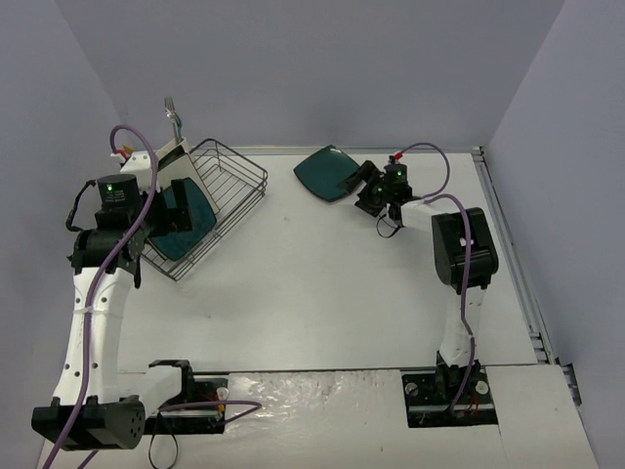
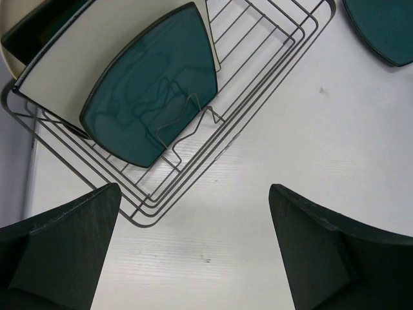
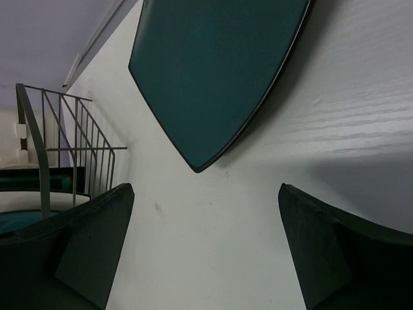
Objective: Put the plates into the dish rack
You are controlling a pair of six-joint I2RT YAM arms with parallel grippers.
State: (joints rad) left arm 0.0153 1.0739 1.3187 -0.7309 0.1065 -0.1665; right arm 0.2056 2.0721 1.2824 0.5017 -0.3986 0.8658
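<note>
One teal plate (image 1: pixel 330 173) lies flat on the counter (image 1: pixel 322 283), far back, a bit right of the middle. The right fingers (image 3: pixel 90 252) are spread wide just beside its edge, I think to grab it. The dish rack (image 1: pixel 239 176) sits at the far left. A second teal plate (image 2: pixel 151 84) stands up between its wires so it cannot tip. The left fingers (image 2: pixel 58 245) are spread too, holding nothing.
</note>
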